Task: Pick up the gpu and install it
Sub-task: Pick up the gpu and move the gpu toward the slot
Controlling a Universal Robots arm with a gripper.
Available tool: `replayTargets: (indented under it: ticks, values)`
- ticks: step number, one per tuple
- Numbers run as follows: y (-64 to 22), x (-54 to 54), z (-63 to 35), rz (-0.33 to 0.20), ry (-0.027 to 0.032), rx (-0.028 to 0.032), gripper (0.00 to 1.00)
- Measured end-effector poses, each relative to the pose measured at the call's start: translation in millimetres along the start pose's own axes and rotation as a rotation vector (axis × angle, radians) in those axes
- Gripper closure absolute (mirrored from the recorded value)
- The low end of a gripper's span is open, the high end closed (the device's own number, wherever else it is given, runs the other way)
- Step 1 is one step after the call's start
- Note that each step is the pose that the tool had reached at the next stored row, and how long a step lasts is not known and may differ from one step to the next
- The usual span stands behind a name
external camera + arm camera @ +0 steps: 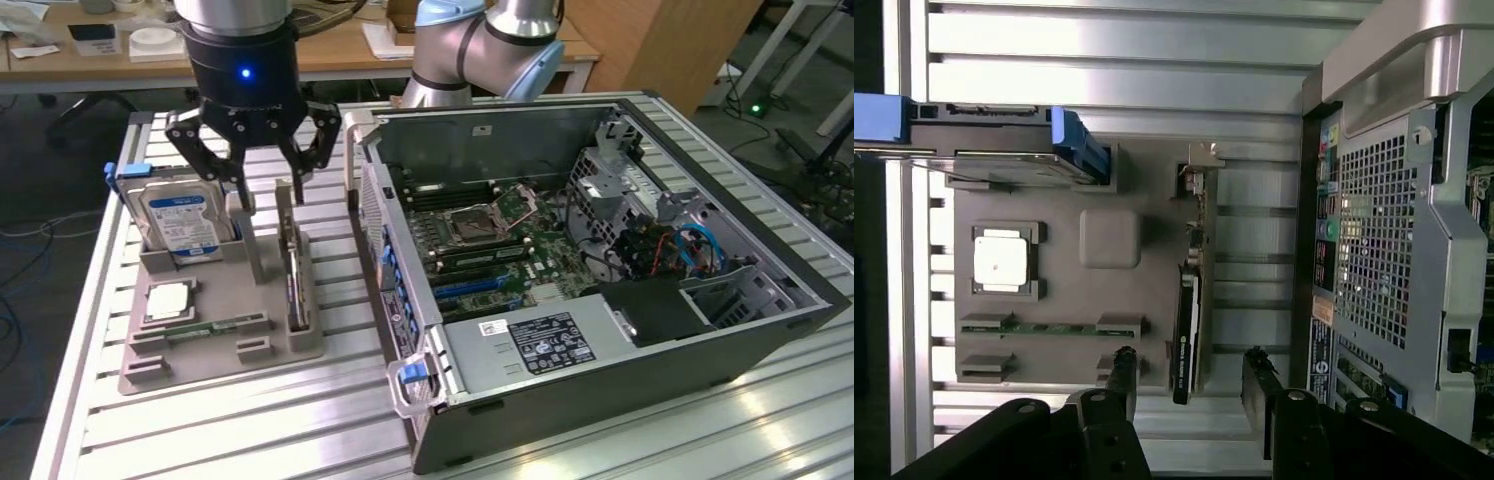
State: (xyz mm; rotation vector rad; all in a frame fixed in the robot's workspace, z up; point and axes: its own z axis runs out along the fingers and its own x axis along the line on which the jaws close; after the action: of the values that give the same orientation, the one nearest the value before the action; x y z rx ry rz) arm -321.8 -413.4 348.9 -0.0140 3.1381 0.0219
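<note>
1. exterior view: the thin dark gpu card with a pale metal bracket (296, 280) stands on edge in a grey moulded holder tray (200, 365) on the slatted metal table (267, 430), beside the open black computer case (467, 130). the black jaws hang apart just above it.
2. wrist view: the gpu card (1189, 310) sits edge-on between the spread jaws. it is probably light, stiff and fragile, best pinched across its flat faces near the upper edge.

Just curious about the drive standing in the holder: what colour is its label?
Blue and white, on the hard drive; clearest in the exterior view.
</note>
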Motion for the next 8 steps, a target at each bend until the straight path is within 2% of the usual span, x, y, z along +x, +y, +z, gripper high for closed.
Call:
replayTargets:
  ticks: [8]
  values:
    - [-2.5,-0.4,14.4,-0.003,0.0001,0.0000,0.45]
